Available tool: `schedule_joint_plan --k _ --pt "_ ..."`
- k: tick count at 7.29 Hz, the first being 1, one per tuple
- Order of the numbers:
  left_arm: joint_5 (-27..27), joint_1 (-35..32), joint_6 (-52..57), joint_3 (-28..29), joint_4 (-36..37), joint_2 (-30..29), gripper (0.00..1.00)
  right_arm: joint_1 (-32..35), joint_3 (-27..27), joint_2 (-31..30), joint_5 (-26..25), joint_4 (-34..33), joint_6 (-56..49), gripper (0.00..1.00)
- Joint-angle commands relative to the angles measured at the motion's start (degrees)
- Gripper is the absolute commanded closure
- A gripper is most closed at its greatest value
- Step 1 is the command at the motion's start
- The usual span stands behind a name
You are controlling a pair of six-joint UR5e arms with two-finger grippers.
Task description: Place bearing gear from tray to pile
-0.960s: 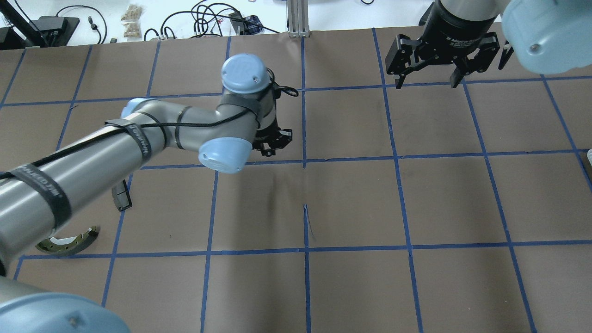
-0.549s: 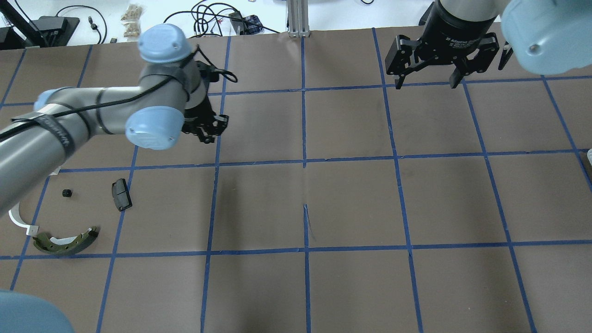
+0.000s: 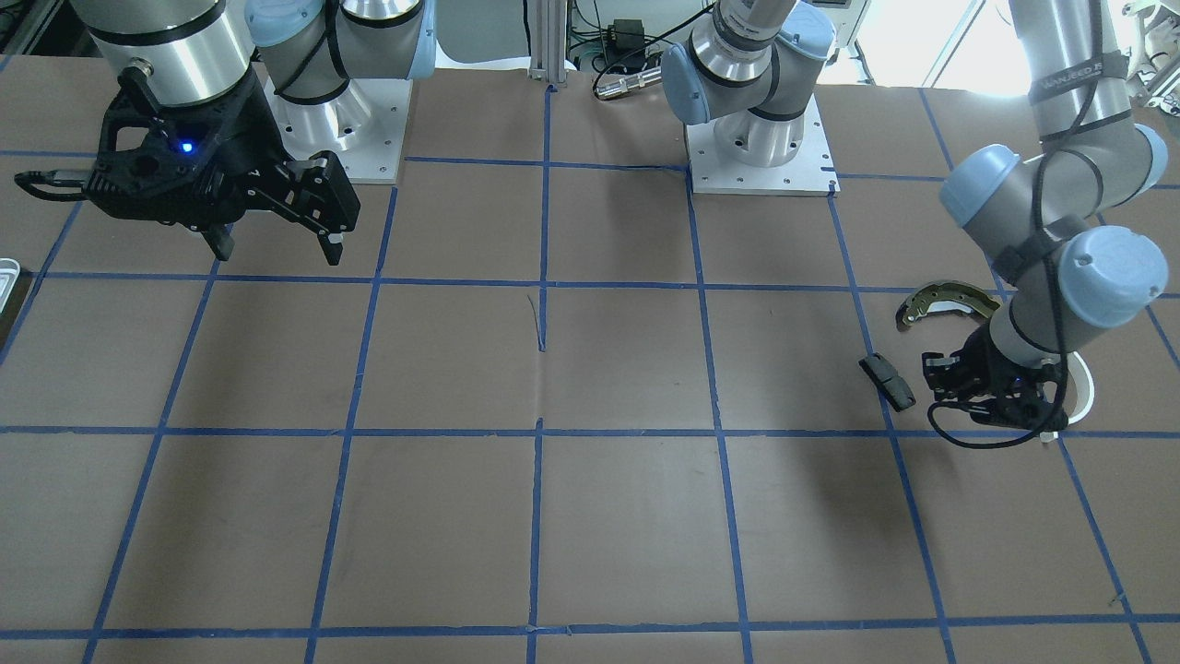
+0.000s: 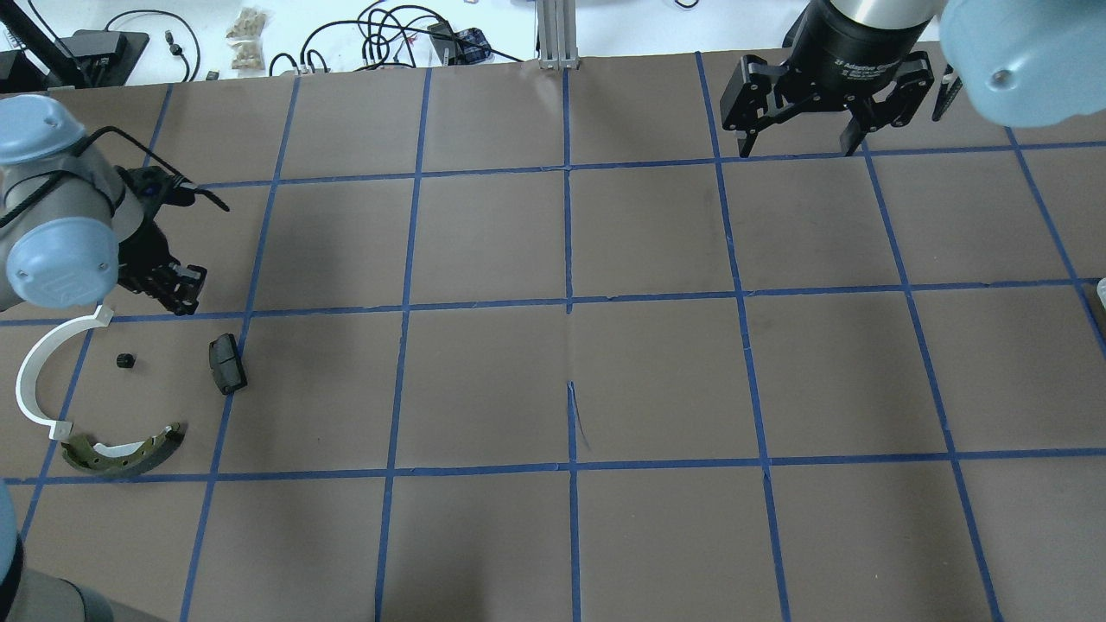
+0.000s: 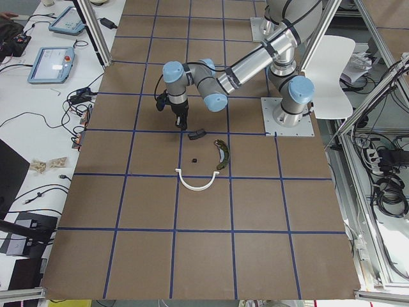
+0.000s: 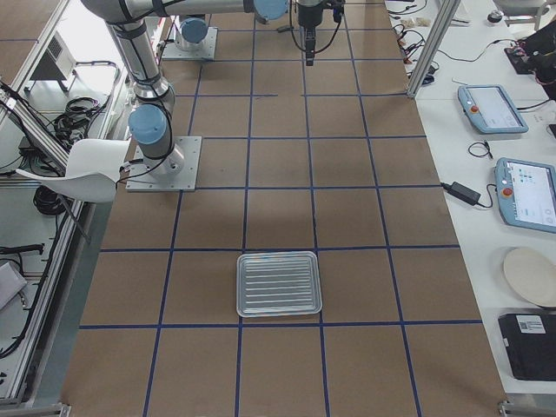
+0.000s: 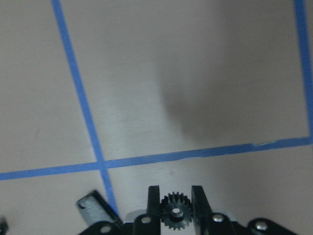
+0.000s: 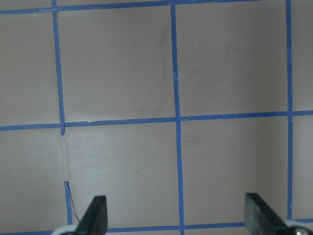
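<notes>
Holding the gear clenched, left gripper hovers beside the pile; next, lower and release. Right gripper gapes empty.

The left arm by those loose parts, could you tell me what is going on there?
The left tool is shut on a small black gear, hovering next to the pile: a white arc, a brake shoe and a black block. The right tool hangs open, away from them. The tray looks empty.
</notes>
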Motion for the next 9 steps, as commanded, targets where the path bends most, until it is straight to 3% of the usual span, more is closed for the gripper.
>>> schedule_joint_plan --k 1,3,4,5,6,8,9 --pt "0.0 6.4 7.4 -1.8 4.7 -2.0 0.88 0.0 -2.4 1.7 -0.1 1.8 -0.3 0.00" --pt "0.0 6.9 7.3 -2.7 6.1 -3.2 0.88 -0.3 -2.2 1.9 -0.5 2.8 -1.5 0.00" --pt "-0.2 6.9 7.2 -3.1 7.1 -3.7 0.88 -0.5 -1.6 1.4 -0.7 2.7 -9.3 0.00" --pt "-0.2 6.9 7.2 -3.2 7.4 -4.2 0.88 -0.3 -1.5 1.2 -0.7 2.7 -10.7 0.00" --pt "-0.1 6.9 7.1 -3.2 7.2 -4.3 0.82 -0.4 -1.5 1.2 -0.4 2.8 -10.7 0.00" --pt "0.2 6.9 6.8 -3.7 8.1 -4.9 0.27 -0.5 -1.0 1.2 -0.4 2.8 -10.7 0.00" --pt "0.0 6.9 5.9 -3.1 7.7 -4.3 0.16 -0.4 -1.0 1.2 -0.3 2.6 -10.7 0.00"
